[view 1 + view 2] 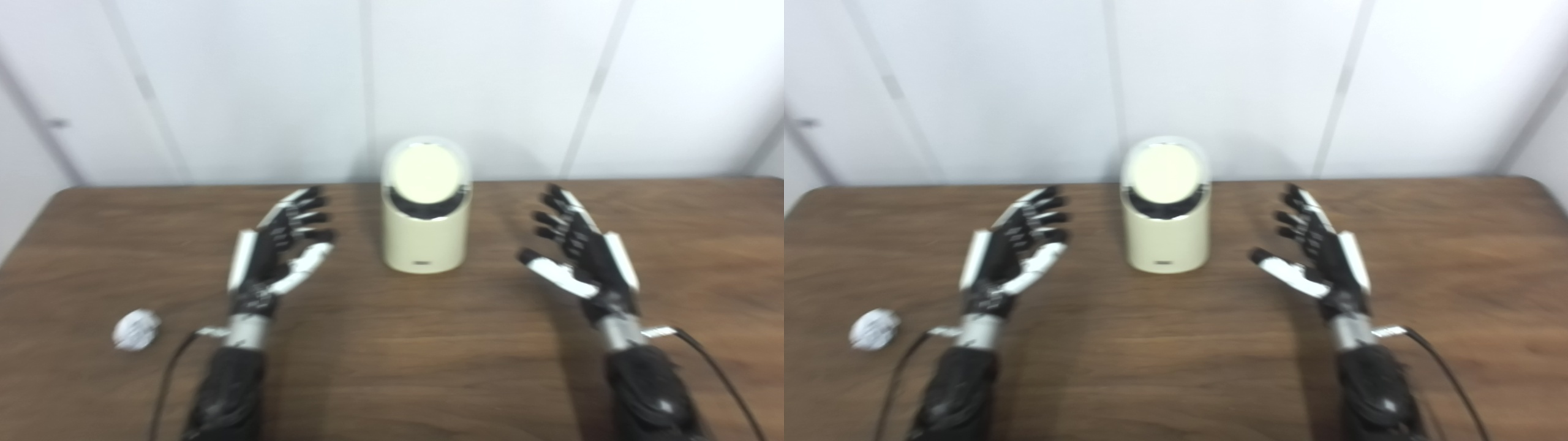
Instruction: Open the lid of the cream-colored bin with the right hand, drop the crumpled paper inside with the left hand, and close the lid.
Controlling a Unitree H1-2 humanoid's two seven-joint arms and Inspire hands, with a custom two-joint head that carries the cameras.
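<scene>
A crumpled paper ball (136, 329) lies on the wooden table (392, 367) at far left, apart from both hands. The left hand (275, 251) hovers palm inward, fingers spread wide, holding nothing. Between the hands, near the table's far edge, stands the cream-colored bin (425, 208), its round lid (425, 174) tilted toward the camera. The right hand (582, 257) mirrors the left, fingers wide apart and empty.

You see the cream-colored bin (425, 229) upright mid-table (392, 367), lid (425, 174) down. Your left hand (275, 251) and right hand (579, 254) sit on either side of it, fingers spread, holding nothing. Crumpled paper (136, 329) lies left of your left arm. Frame is blurry.
</scene>
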